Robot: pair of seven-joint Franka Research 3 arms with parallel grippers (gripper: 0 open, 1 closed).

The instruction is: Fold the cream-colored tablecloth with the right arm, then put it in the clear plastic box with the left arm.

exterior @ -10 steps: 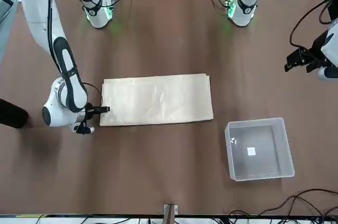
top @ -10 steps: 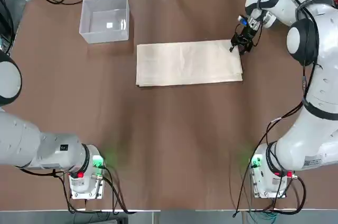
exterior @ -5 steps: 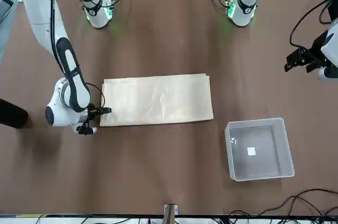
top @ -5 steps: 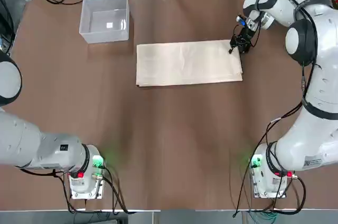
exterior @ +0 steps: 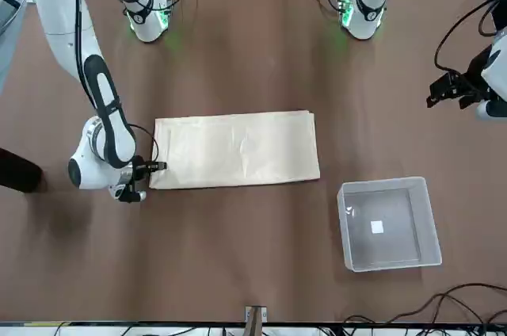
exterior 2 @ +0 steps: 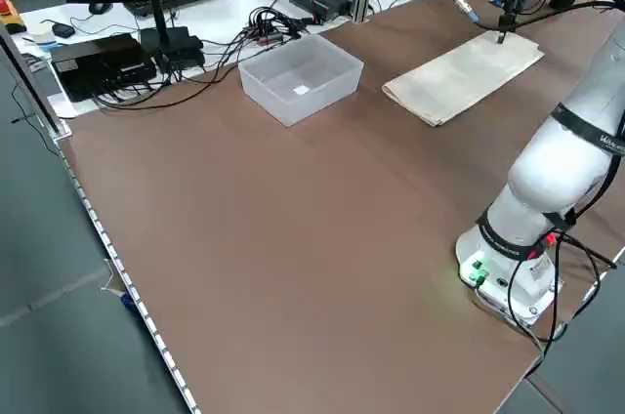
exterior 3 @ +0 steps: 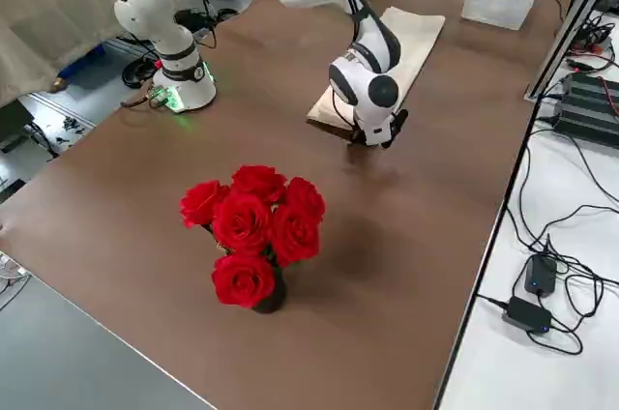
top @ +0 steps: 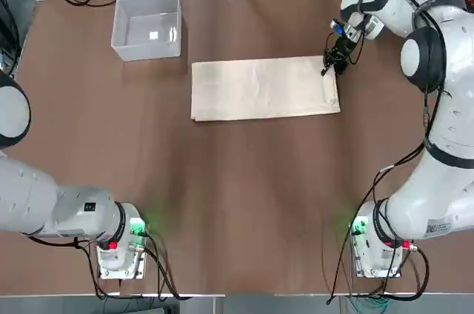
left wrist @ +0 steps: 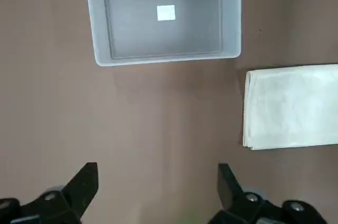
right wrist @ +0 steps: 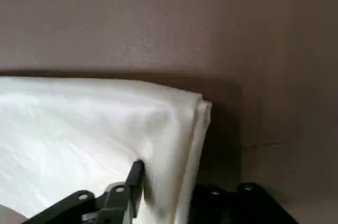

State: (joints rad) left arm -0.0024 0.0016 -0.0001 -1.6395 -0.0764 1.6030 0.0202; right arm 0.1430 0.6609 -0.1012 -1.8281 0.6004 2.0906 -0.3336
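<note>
1. On the brown bench (top: 244,181), the cream tablecloth (top: 263,88) lies flat mid-bench as a folded rectangle, long side running left to right from the robot's side.
2. Right arm (top: 437,107) reaches out over the far right part of the bench; its pincer (top: 331,64) sits low at the cloth's far right corner.
3. Right wrist view: one finger (right wrist: 124,192) is on top of the cloth, the other (right wrist: 237,200) just off its edge on the bench side, and the folded corner (right wrist: 198,110) sits between them. Jaws are spread around the edge; can't tell if they actually pinch it.
4. Front view agrees: pincer tip (exterior: 150,167) is touching the cloth's short edge.
5. Clear plastic box (top: 147,25) stands at the far left of the bench, well apart from the cloth's left end, open side up. A small white label (left wrist: 166,12) shows on its floor.
6. Left arm (top: 37,195) is pulled back, off to the left edge. Its pincer (left wrist: 158,195) hangs high above bare bench, fingers spread wide, holding nothing, with box and cloth's left end both in its wrist view.
7. A bunch of red roses (exterior 3: 253,231) stands on the right end of the bench, near the right arm's pincer but apart from the cloth.
</note>
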